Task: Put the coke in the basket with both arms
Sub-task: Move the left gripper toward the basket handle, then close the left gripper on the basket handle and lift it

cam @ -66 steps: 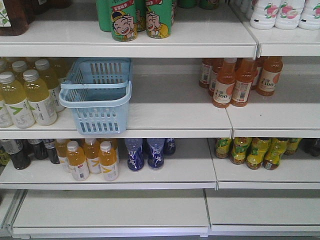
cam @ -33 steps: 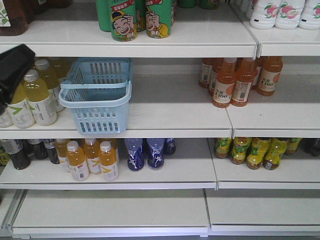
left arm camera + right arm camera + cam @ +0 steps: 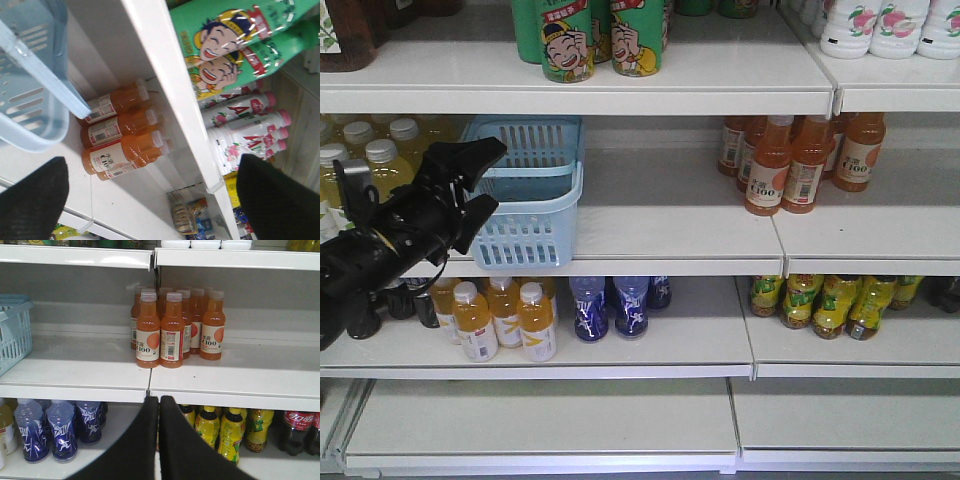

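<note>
The light blue basket (image 3: pixel 532 190) stands on the middle shelf at the left, with its handle strap (image 3: pixel 47 75) lying across its top; its corner also shows in the right wrist view (image 3: pixel 12 335). My left gripper (image 3: pixel 485 186) is open at the basket's left front corner, both fingers still in front of the rim and the wall. Nothing is between its fingers (image 3: pixel 35 200). A coke (image 3: pixel 295 430) with a red wrap stands on the lower shelf at the far right. My right gripper (image 3: pixel 159 400) is shut and empty, level with the middle shelf's front edge.
Orange-juice bottles (image 3: pixel 800 165) stand on the middle shelf at the right. Yellow pear-drink bottles (image 3: pixel 375 165) sit behind my left arm. Green cans (image 3: pixel 600 40) are on the top shelf. Blue bottles (image 3: pixel 610 305) and yellow-green bottles (image 3: pixel 830 300) fill the lower shelf.
My left arm has come in from the left edge and swung right and down to the basket's left front corner, its gripper open. The basket has not moved.
</note>
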### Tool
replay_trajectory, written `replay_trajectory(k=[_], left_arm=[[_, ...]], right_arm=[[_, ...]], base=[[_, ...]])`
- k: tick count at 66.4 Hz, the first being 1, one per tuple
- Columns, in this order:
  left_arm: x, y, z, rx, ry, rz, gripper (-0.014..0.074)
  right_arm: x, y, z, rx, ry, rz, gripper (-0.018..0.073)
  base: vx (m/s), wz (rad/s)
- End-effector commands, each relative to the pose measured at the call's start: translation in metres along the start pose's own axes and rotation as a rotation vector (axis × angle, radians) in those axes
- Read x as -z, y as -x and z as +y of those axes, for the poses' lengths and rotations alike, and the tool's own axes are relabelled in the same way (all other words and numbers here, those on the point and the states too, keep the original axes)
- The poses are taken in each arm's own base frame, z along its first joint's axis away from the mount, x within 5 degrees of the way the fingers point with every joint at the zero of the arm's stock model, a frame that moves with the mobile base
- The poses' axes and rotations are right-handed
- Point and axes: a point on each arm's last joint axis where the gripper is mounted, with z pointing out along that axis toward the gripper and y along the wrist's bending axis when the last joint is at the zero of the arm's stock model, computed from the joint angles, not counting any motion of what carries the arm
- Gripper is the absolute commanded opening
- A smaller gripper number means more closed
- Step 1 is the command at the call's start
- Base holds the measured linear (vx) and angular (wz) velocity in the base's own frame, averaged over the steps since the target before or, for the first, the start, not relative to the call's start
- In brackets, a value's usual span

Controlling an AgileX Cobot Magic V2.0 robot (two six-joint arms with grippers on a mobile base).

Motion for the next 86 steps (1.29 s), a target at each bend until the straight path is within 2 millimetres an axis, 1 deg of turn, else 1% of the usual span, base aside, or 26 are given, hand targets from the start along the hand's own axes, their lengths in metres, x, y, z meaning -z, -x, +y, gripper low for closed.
replay_trajectory(k=[1, 11, 21, 32, 37, 52, 71, 80, 86], left_arm=[[-0.016, 0.009, -0.010, 0.016, -0.103, -0.026, 0.0625], [-0.038, 0.014, 0.006, 0.025, -0.102, -0.021, 0.0601], [-0.051, 0.020, 0.010, 0.037, -0.120, -0.046, 0.0593], [-0.058, 0.025, 0.009, 0.033, -0.116, -0.059, 0.0593], [-0.061, 0.027, 0.013, 0.041, -0.087, -0.072, 0.0593], [-0.075, 0.032, 0.025, 0.066, -0.071, -0.096, 0.0593], [-0.088, 0.038, 0.028, 0.072, -0.087, -0.116, 0.0593], [-0.088, 0.039, 0.031, 0.079, -0.068, -0.122, 0.0575], [-0.088, 0.038, 0.032, 0.080, -0.062, -0.122, 0.0535]], right_arm=[[0.001, 0.005, 0.000, 0.002, -0.005, -0.087, -0.0005], [0.001, 0.005, 0.000, 0.002, -0.005, -0.087, -0.0005], [0.001, 0.005, 0.000, 0.002, -0.005, -0.087, -0.0005], [0.001, 0.005, 0.000, 0.002, -0.005, -0.087, -0.0005], [0.001, 0.005, 0.000, 0.002, -0.005, -0.087, -0.0005], [0.001, 0.005, 0.000, 0.002, -0.005, -0.087, -0.0005], [0.001, 0.005, 0.000, 0.002, -0.005, -0.087, -0.0005], [0.001, 0.005, 0.000, 0.002, -0.005, -0.087, -0.0005], [0.001, 0.005, 0.000, 0.002, -0.005, -0.087, -0.0005]], base=[[0.00, 0.00], [0.00, 0.00], [0.00, 0.00], [0.00, 0.00], [0.00, 0.00], [0.00, 0.00], [0.00, 0.00], [0.00, 0.00], [0.00, 0.00]])
